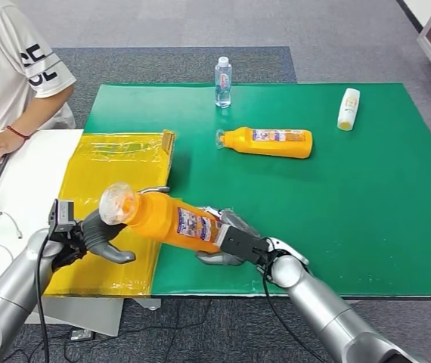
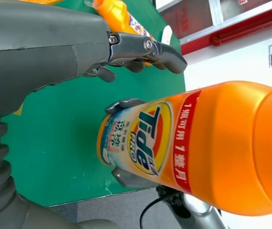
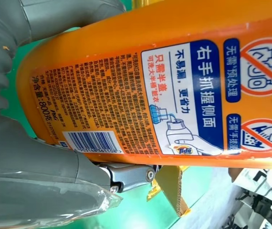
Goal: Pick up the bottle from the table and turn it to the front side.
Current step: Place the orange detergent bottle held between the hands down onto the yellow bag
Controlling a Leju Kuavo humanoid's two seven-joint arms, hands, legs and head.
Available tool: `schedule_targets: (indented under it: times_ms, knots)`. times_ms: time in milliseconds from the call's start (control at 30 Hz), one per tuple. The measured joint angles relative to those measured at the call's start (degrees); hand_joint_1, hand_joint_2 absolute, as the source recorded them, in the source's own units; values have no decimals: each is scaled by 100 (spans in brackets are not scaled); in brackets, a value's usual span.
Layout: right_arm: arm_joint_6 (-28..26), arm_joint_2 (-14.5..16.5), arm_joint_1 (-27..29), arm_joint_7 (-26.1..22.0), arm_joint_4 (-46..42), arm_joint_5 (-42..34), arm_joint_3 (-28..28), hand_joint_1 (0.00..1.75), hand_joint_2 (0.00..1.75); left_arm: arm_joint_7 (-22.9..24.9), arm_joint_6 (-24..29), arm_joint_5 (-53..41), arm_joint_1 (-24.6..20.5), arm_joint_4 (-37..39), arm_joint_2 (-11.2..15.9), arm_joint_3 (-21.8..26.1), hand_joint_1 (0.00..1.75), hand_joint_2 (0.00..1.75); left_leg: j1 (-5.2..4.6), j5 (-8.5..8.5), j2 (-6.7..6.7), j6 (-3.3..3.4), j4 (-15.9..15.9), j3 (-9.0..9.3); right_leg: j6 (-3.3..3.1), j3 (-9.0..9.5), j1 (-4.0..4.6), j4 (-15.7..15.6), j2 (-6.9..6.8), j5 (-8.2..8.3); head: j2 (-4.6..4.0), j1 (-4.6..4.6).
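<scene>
While the right hand [image 1: 231, 240] grips the bottle [image 1: 165, 218] base above the green mat [image 1: 373, 197], your open left hand [image 1: 96, 236] should take the neck to turn it.

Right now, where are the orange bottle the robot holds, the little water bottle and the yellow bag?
orange bottle [image 1: 170, 219], head view, label.
water bottle [image 1: 223, 83], head view, body.
yellow bag [image 1: 116, 162], head view, top face.

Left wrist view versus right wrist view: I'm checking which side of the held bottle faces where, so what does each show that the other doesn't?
Left wrist view alone: the front Tide logo, plus a second orange bottle lying on the green mat. Right wrist view alone: the back label with its barcode and fine print. Both: the held orange bottle in the right hand.
</scene>
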Motion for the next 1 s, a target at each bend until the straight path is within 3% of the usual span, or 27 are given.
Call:
schedule_targets:
  times_ms: [1000]
  knots:
    - [177, 378, -94, 136, 133, 125, 120, 175, 175, 0, 90, -4, -307, 28, -285, -23, 0, 175, 0, 1, 0, 0, 0, -4, 1, -5, 0, 0, 0, 1, 0, -1]
